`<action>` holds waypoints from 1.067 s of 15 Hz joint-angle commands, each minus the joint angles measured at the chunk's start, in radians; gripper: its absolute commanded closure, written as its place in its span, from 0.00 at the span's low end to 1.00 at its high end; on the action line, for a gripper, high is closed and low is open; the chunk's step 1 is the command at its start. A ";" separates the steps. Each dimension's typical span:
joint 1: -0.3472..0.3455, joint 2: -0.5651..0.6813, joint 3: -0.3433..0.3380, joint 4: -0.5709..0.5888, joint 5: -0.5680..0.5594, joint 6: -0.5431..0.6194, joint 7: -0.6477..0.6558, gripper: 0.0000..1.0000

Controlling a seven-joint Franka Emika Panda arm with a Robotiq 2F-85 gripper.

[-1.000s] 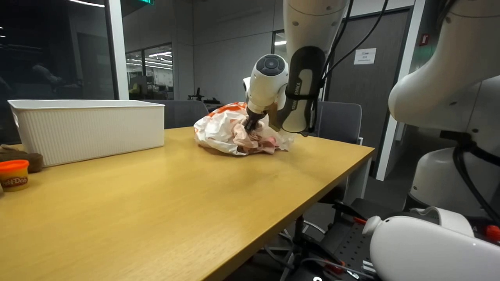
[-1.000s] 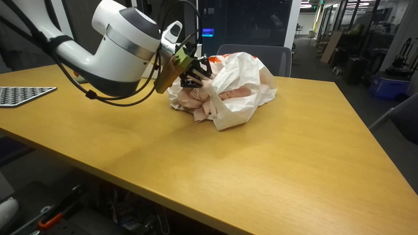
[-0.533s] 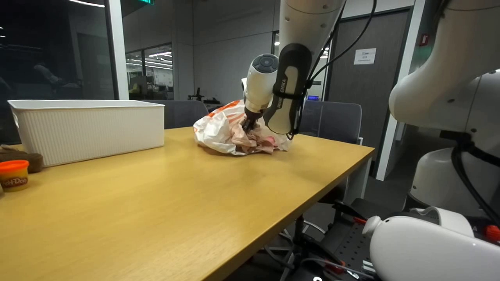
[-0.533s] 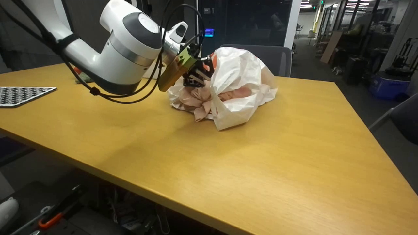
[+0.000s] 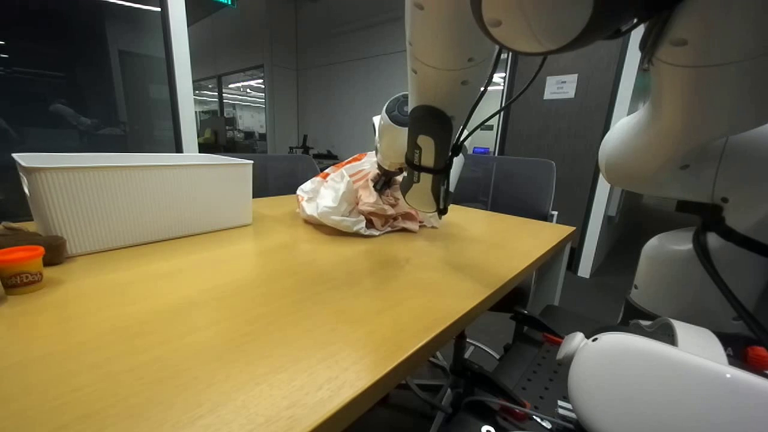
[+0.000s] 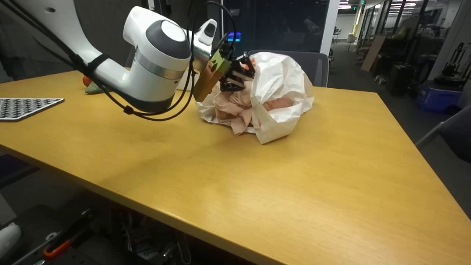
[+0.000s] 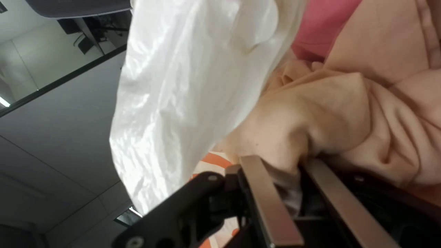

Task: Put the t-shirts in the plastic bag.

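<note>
The white plastic bag (image 5: 333, 204) with orange print lies crumpled on the table in both exterior views (image 6: 276, 81). A pale pink-beige t-shirt (image 5: 390, 210) is bunched at the bag's mouth, with folds hanging out over the table (image 6: 232, 106). My gripper (image 6: 245, 79) is at the mouth, low over the cloth, and partly hidden in an exterior view (image 5: 382, 182). In the wrist view a fold of the t-shirt (image 7: 310, 113) is between the narrowed fingers (image 7: 280, 162). A darker pink cloth (image 7: 324, 27) shows beyond. The bag's white flap (image 7: 179, 89) hangs beside the fingers.
A white ribbed bin (image 5: 144, 201) stands on the table, with a Play-Doh tub (image 5: 22, 270) and a brown item (image 5: 45, 245) near it. A black-and-white patterned board (image 6: 27, 108) lies at the table's side. A chair (image 6: 320, 70) stands behind the bag.
My gripper has moved toward the bag, rightward in an exterior view. The t-shirt's hanging folds and the bag's near edge have shifted the same way.
</note>
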 commanded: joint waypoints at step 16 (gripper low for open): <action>0.237 0.285 -0.189 -0.155 -0.084 0.022 -0.202 0.00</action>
